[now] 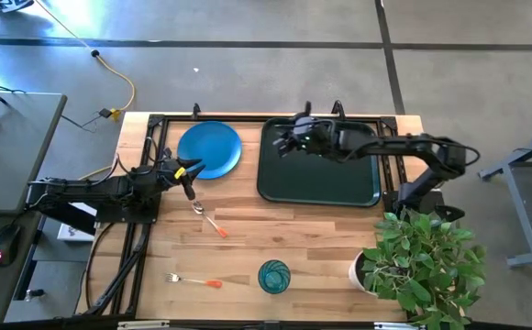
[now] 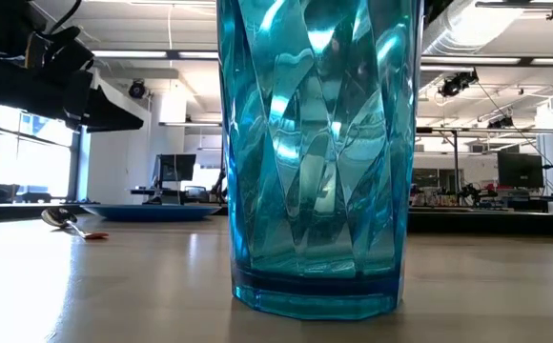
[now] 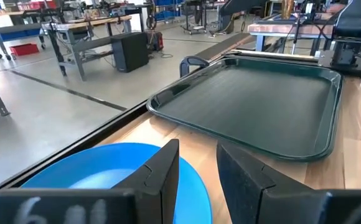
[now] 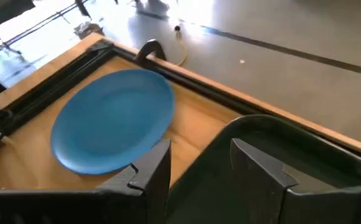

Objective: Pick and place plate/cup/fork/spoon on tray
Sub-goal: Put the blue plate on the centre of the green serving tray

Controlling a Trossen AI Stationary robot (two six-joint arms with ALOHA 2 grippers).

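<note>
The blue plate (image 1: 209,149) lies flat just beside the empty dark tray (image 1: 319,188). The spoon (image 1: 208,219), fork (image 1: 193,280) and upright teal cup (image 1: 273,276) sit apart nearer the front.

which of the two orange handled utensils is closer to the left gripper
The spoon, lying just below the left gripper and the plate. The fork lies much farther off, near the table's front edge, left of the cup.
</note>
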